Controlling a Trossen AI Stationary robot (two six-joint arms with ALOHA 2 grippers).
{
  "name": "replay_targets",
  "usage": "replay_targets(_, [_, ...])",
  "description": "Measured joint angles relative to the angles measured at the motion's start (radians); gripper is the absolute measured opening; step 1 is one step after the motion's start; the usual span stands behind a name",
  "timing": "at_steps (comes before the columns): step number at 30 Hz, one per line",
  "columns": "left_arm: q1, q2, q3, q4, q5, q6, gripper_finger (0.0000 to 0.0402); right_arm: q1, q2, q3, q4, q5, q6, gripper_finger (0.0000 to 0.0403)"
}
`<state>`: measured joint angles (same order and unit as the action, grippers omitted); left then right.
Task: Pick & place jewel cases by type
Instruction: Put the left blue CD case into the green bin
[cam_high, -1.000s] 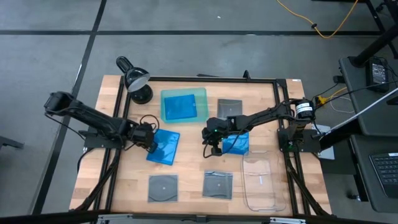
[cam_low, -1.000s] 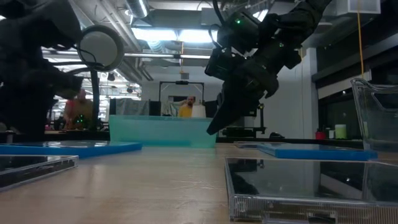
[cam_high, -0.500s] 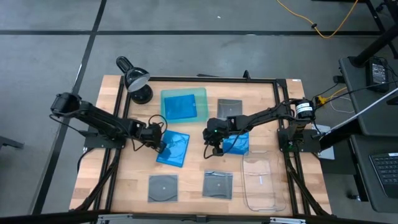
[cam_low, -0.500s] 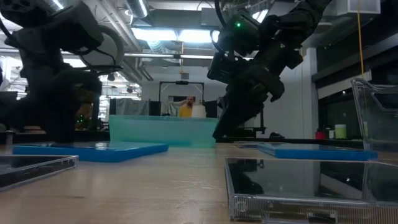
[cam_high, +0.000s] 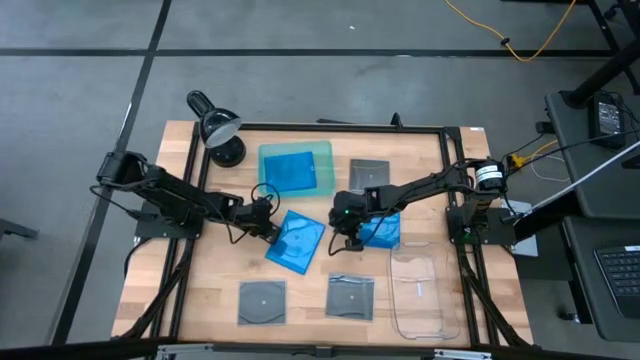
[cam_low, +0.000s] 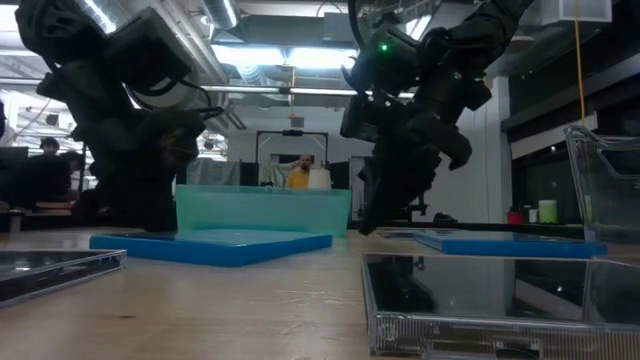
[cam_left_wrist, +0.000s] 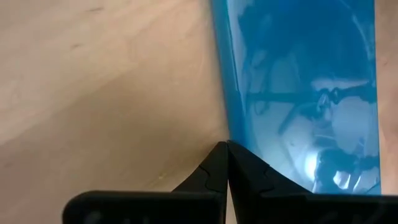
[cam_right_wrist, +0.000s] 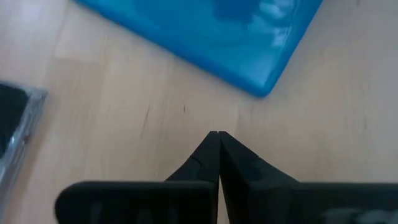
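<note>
Left tool (cam_high: 268, 227): I see its fingers pressed together, gripping nothing, tips against the edge of a blue case (cam_high: 297, 240) lying tilted mid-desk.
Right tool (cam_high: 348, 238): fingers closed and empty, hovering just beside a second blue case (cam_high: 381, 230) lying flat.
Green tray (cam_high: 322, 166): holds the third blue case (cam_high: 290, 172).
Grey cases: one (cam_high: 369, 173) beside the green tray, two (cam_high: 262, 301) (cam_high: 351, 296) near the desk's (cam_high: 200, 300) front edge.
Clear tray (cam_high: 418, 290): front right.
</note>
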<state>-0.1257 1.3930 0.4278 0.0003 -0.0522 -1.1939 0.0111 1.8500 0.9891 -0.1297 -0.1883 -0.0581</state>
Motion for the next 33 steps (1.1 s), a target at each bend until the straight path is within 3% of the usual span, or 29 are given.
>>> replay_targets(11, [-0.072,-0.029,0.0,-0.058,0.071,-0.085,0.0001,0.031,0.017,0.001,-0.025,-0.043,0.007,0.0007])
replay_targets(22, [-0.199,-0.028,-0.002,-0.011,0.052,-0.247,0.0002,0.032,0.049,0.003,0.005,-0.05,0.027,0.0008])
replay_targets(33, [-0.162,0.082,0.128,0.031,-0.001,-0.156,0.0001,0.032,0.051,0.002,0.011,-0.047,0.002,0.0008])
